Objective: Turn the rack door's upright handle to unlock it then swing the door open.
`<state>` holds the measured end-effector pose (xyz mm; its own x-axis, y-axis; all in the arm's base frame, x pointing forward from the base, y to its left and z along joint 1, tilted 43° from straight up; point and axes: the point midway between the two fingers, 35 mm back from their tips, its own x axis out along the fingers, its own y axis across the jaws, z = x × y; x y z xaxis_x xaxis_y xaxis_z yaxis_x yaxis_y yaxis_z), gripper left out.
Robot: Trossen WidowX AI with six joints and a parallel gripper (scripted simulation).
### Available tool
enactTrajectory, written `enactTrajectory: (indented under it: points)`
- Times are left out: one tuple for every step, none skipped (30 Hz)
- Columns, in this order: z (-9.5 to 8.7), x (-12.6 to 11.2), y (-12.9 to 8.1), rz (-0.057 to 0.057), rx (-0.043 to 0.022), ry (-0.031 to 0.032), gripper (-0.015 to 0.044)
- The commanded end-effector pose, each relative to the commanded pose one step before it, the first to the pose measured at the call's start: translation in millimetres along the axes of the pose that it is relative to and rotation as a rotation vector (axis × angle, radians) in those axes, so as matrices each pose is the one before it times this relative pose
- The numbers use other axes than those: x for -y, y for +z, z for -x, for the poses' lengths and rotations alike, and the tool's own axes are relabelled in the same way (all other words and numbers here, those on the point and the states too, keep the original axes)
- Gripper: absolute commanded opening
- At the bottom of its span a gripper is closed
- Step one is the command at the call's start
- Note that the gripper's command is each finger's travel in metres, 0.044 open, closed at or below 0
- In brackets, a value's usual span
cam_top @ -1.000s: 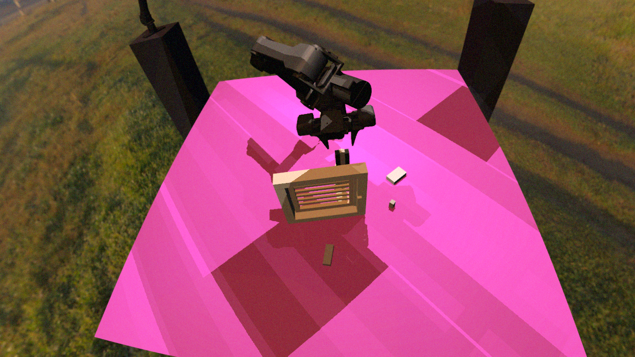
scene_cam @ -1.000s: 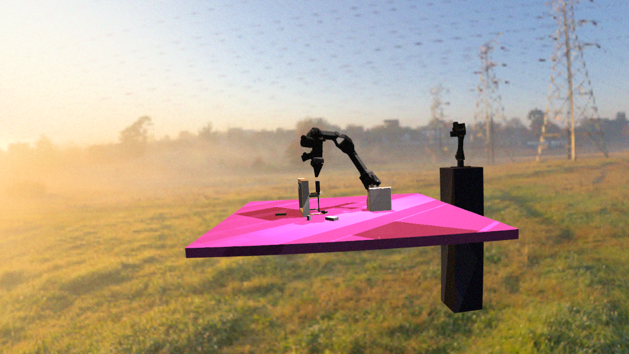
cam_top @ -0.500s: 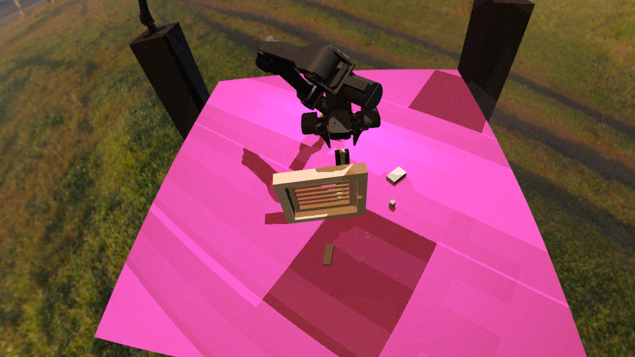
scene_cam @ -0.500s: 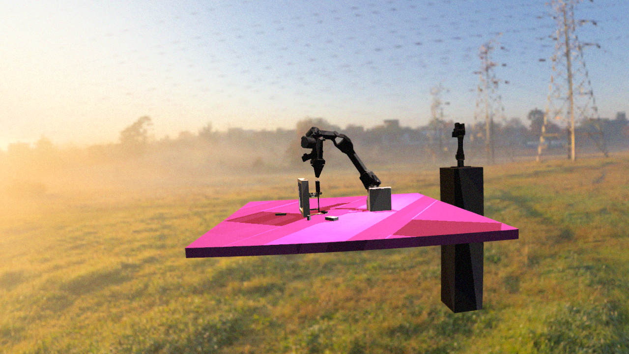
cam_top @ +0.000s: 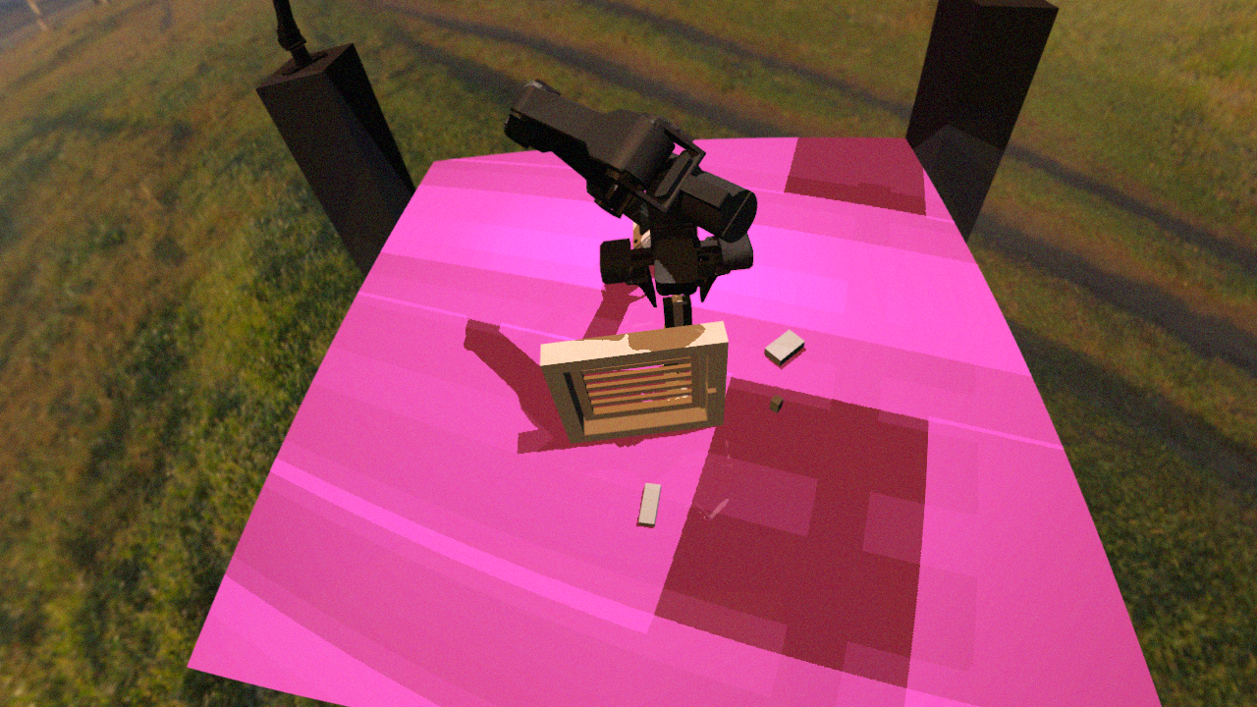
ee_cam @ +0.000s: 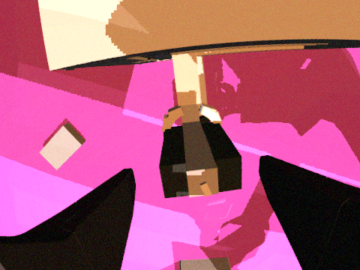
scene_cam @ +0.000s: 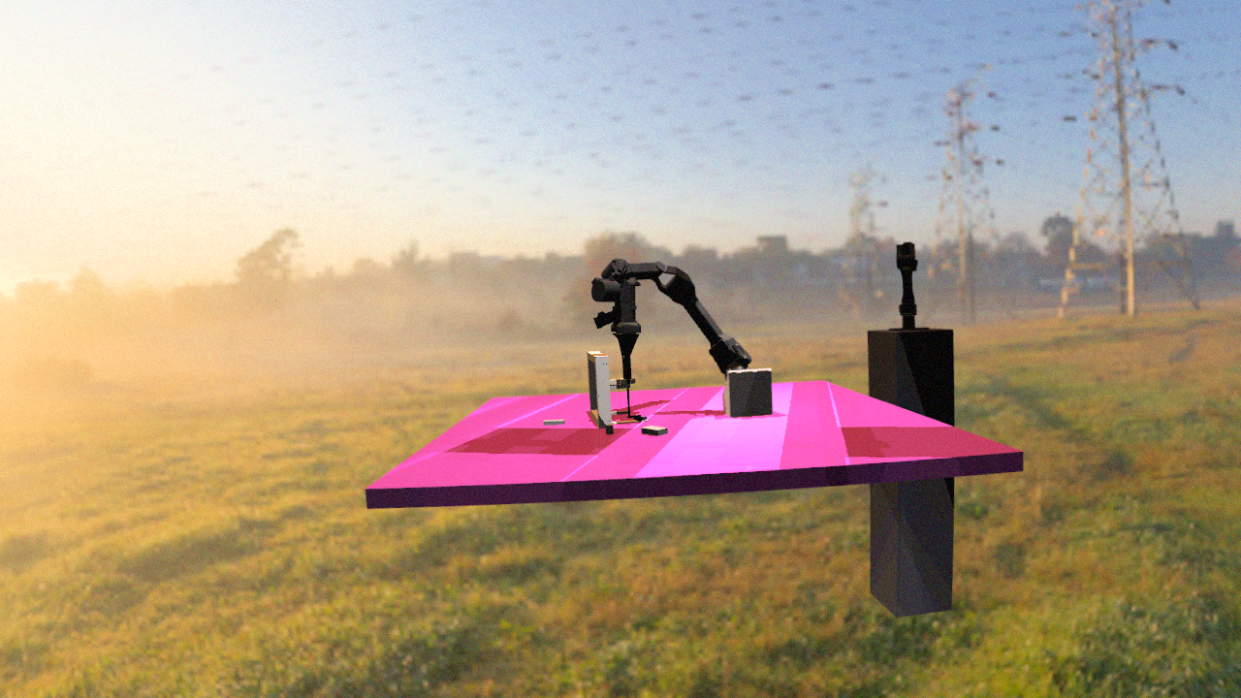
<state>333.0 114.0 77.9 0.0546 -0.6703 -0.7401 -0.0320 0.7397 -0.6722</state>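
The rack's pale frame (cam_top: 634,339) (scene_cam: 593,390) (ee_cam: 225,22) stands upright on the table. Its slatted door (cam_top: 699,387) looks closed, in line with the frame. The upright handle (cam_top: 678,311) (ee_cam: 193,146), black with a lighter strip, stands off the door on the arm's side. My gripper (cam_top: 679,301) (scene_cam: 626,374) (ee_cam: 197,171) points down over the handle, partly open. In the wrist view the handle shows between the two fingers, with a gap on each side. How far the tips reach down beside it is hard to tell. The handle's lower part is hidden.
On the table (cam_top: 439,527) (scene_cam: 694,477) lie a white block (cam_top: 784,347) (scene_cam: 653,430) (ee_cam: 62,147), a small cube (cam_top: 776,404) (scene_cam: 609,429) near the frame's side, and a flat block (cam_top: 649,505) (scene_cam: 554,422) beyond the frame. The arm's base block (scene_cam: 747,392) stands behind.
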Motion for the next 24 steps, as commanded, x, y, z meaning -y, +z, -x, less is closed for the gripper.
enactTrajectory:
  points:
    - [-10.39, 1.08, -0.50, 0.0088, -0.01064, -0.00755, 0.0298]
    - [-1.63, 0.02, -0.01, 0.0009, -0.00157, 0.00005, 0.0298]
    - [-1.63, 0.02, -0.02, 0.0009, -0.00157, 0.00005, 0.0298]
    - [-1.63, 0.03, -0.03, 0.0009, -0.00157, 0.00005, 0.0298]
    - [-1.63, 0.03, -0.03, 0.0009, -0.00157, 0.00006, 0.0298]
    - [-1.63, 0.03, -0.04, 0.0009, -0.00157, 0.00006, 0.0298]
    - [-1.63, 0.03, -0.04, 0.0009, -0.00157, 0.00006, 0.0298]
    - [-1.63, 0.04, -0.05, 0.0009, -0.00157, 0.00007, 0.0298]
    - [-1.63, 0.04, -0.06, 0.0009, -0.00157, 0.00007, 0.0298]
    - [-1.63, 0.04, -0.06, 0.0009, -0.00157, 0.00008, 0.0298]
    - [-1.63, 0.04, -0.07, 0.0009, -0.00157, 0.00008, 0.0298]
    - [-1.63, 0.05, -0.08, 0.0009, -0.00157, 0.00008, 0.0298]
    - [-1.63, 0.05, -0.08, 0.0009, -0.00157, 0.00009, 0.0298]
    - [-1.63, 0.05, -0.09, 0.0009, -0.00157, 0.00009, 0.0298]
    - [-1.63, 0.05, -0.09, 0.0009, -0.00157, 0.00009, 0.0298]
    - [-1.63, 0.06, -0.10, 0.0009, -0.00157, 0.00010, 0.0298]
    - [-1.63, 0.06, -0.11, 0.0009, -0.00157, 0.00010, 0.0298]
    - [-1.63, 0.06, -0.11, 0.0009, -0.00157, 0.00010, 0.0298]
    - [-1.63, 0.06, -0.12, 0.0009, -0.00157, 0.00011, 0.0298]
    - [-1.34, 0.05, -0.10, 0.0007, -0.00129, 0.00009, 0.0298]
    - [-0.80, 0.03, -0.06, 0.0004, -0.00078, 0.00006, 0.0298]
    - [-0.27, 0.01, -0.02, 0.0001, -0.00026, 0.00002, 0.0298]
    - [0.00, 0.00, 0.00, 0.0000, 0.00000, 0.00000, 0.0271]
    - [0.00, 0.00, 0.00, 0.0000, 0.00000, 0.00000, 0.0245]
